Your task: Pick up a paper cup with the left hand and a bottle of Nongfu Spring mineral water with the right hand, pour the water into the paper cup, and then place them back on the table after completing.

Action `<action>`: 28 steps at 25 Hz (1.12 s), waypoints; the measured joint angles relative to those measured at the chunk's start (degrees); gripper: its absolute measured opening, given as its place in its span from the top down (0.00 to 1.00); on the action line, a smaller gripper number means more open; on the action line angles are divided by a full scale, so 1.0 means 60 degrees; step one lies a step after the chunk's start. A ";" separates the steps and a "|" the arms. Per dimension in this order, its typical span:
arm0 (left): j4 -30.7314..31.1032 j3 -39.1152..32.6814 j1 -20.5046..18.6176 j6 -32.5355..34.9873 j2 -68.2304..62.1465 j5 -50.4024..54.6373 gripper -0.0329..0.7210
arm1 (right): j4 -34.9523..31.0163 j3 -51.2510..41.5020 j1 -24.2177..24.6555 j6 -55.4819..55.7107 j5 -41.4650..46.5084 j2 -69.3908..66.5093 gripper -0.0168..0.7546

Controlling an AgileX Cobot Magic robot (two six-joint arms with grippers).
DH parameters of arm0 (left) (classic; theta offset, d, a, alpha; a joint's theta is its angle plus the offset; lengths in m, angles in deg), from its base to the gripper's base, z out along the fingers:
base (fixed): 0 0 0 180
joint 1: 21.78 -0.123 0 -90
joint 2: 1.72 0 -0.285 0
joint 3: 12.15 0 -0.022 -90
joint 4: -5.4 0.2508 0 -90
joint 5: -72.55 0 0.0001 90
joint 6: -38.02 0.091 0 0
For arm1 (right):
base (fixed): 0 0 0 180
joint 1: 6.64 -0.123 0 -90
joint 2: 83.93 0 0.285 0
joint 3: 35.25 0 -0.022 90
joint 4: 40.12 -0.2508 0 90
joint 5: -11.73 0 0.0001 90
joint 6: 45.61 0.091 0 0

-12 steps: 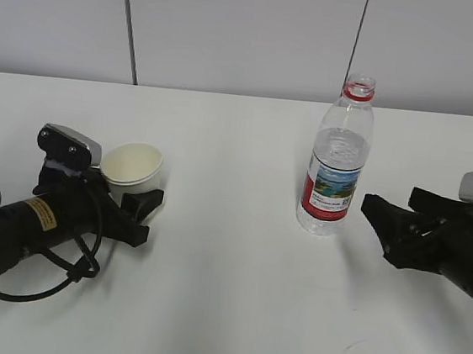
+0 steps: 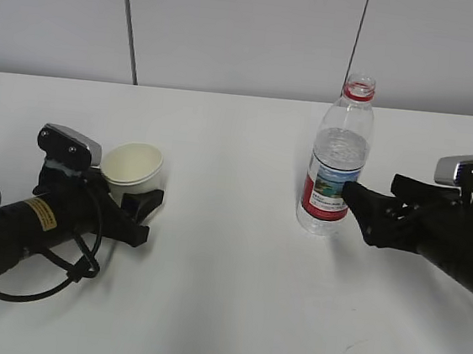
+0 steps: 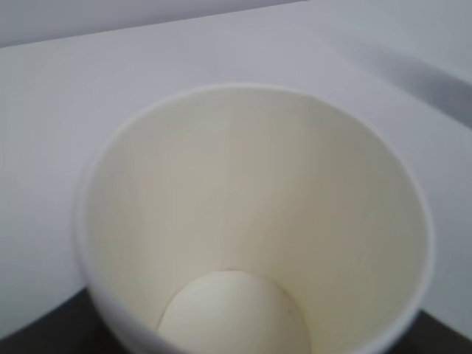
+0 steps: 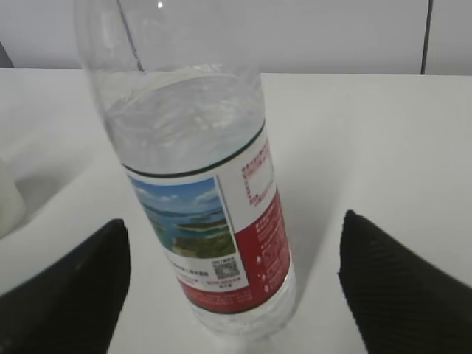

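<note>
A cream paper cup (image 2: 133, 166) stands upright and empty on the white table (image 2: 226, 277), between the fingers of my left gripper (image 2: 138, 184). It fills the left wrist view, paper cup (image 3: 243, 221), with dark fingers (image 3: 37, 332) at the bottom corners; whether they press on it does not show. The uncapped Nongfu Spring bottle (image 2: 330, 187) has a red neck ring and a red-and-white label, and holds clear water (image 2: 338, 145) to about two thirds. My right gripper (image 2: 370, 189) is open, both fingers still short of the bottle (image 4: 199, 184), neither touching it.
A grey panelled wall (image 2: 235, 33) runs behind the table's far edge. Loose black cables (image 2: 48, 280) loop beside the left arm. White tabletop lies between the cup and the bottle and along the front.
My right gripper has moved left and a little up, so its open fingers are now nearer the bottle. The left gripper's near finger has not moved. Cup and bottle have not moved.
</note>
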 joint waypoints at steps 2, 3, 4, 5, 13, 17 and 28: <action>0.0008 0.0000 0.0000 0.0000 0.0000 0.0000 0.38 | 0.0014 0.0276 0.0000 0.0092 -0.0020 -0.0172 0.12; 0.0007 0.0000 0.0000 0.0000 0.0000 0.0000 0.38 | 0.0039 0.0419 0.0000 0.0113 -0.0020 -0.0262 0.12; 0.0007 0.0000 0.0000 0.0000 0.0000 0.0000 0.38 | 0.0102 0.0536 0.0000 0.0154 -0.0020 -0.0324 0.12; 0.0007 0.0000 0.0000 0.0000 0.0000 -0.0008 0.38 | 0.0195 0.0679 0.0000 0.0230 -0.0020 -0.0419 0.12; 0.0007 0.0000 0.0000 0.0000 0.0000 -0.0008 0.38 | 0.0842 0.1450 0.0000 0.0636 -0.0020 -0.1090 0.12; 0.0007 0.0000 0.0000 0.0000 0.0000 -0.0008 0.38 | 0.1189 0.1899 0.0000 0.0858 -0.0036 -0.1512 0.12; 0.0007 0.0000 0.0000 0.0000 0.0000 -0.0008 0.38 | 0.1578 0.2763 -0.0105 0.0915 -0.0036 -0.2215 0.12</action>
